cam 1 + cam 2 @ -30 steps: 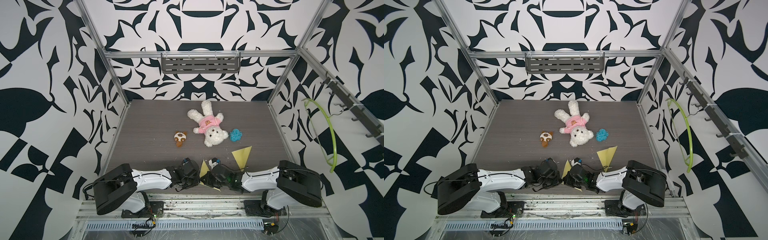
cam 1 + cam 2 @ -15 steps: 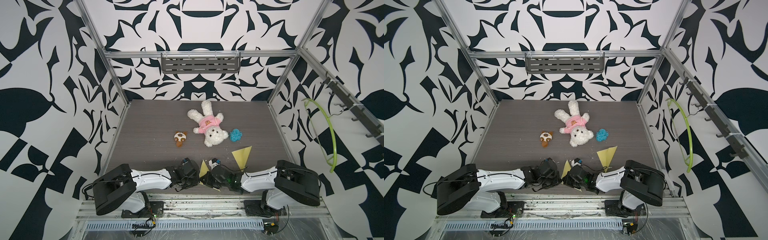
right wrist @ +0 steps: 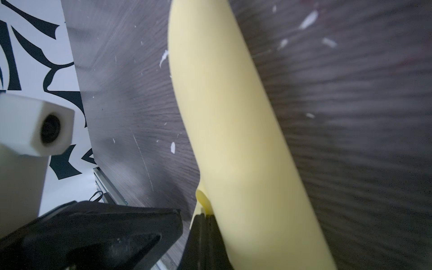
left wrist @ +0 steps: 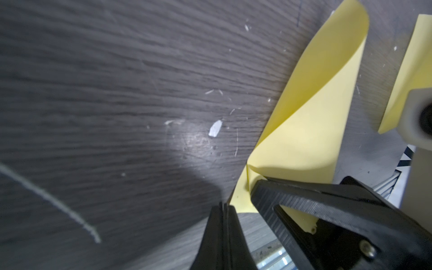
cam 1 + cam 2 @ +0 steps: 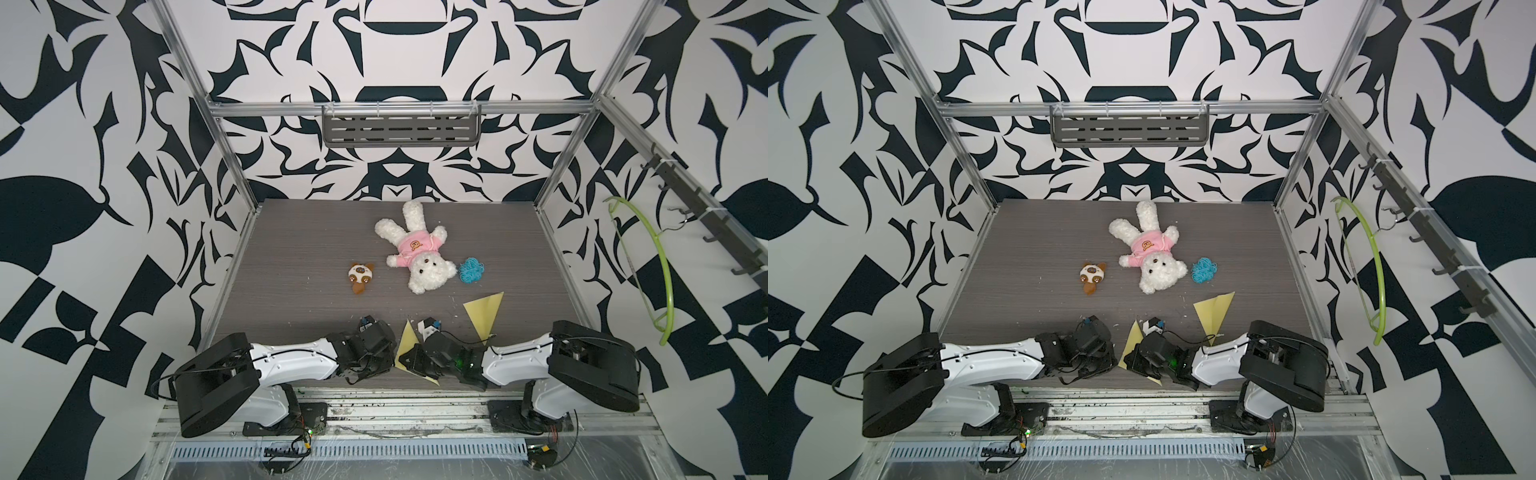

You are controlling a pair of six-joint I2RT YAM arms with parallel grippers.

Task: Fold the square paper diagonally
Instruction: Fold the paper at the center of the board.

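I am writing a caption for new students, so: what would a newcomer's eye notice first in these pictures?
First, the white teddy bear in a pink shirt, lying in the middle of the dark table, with a blue yarn ball beside its head. Next, at the near edge, the curled yellow paper standing up between the left gripper and the right gripper, which is shut on it. The bold black-and-white walls surround everything.

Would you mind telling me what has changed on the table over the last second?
The left gripper has drawn back a little to the left. The right gripper stays shut on the curled yellow paper. The left gripper is shut at its edge. The second yellow sheet, teddy bear, small plush and blue yarn lie where they were.
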